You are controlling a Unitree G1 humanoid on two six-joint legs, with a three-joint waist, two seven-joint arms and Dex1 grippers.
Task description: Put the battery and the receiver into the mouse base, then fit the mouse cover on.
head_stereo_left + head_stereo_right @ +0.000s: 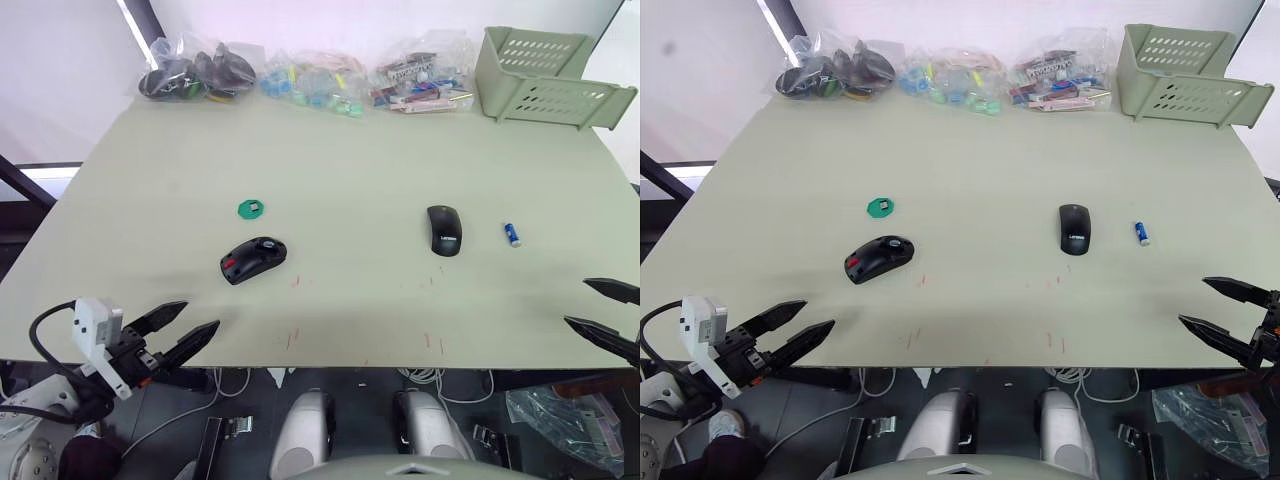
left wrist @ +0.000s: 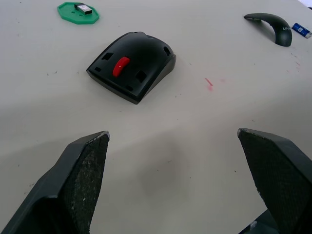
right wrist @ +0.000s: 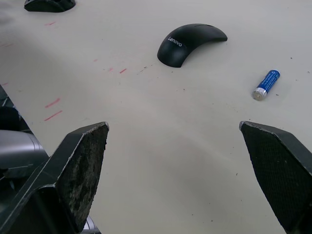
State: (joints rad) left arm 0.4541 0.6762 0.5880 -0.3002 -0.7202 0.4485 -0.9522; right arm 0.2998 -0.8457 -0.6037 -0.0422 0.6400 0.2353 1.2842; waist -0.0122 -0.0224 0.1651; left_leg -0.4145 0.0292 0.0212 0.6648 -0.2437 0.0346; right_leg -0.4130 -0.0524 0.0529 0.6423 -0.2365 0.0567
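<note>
The black mouse base (image 1: 253, 259) with a red patch lies left of the table's middle. Behind it a small whitish receiver (image 2: 84, 8) rests on a flat green disc (image 1: 250, 209). The smooth black mouse cover (image 1: 444, 230) lies to the right, with the blue battery (image 1: 512, 234) just right of it. My left gripper (image 1: 183, 328) hovers open at the table's near left edge, short of the base. My right gripper (image 1: 603, 310) stands open at the near right edge, short of the battery (image 3: 266, 85) and the cover (image 3: 191, 43).
Clear bags of parts (image 1: 300, 75) line the table's far edge. A pale green basket (image 1: 545, 80) stands at the far right corner. Faint red marks (image 1: 293, 338) dot the near part of the tabletop.
</note>
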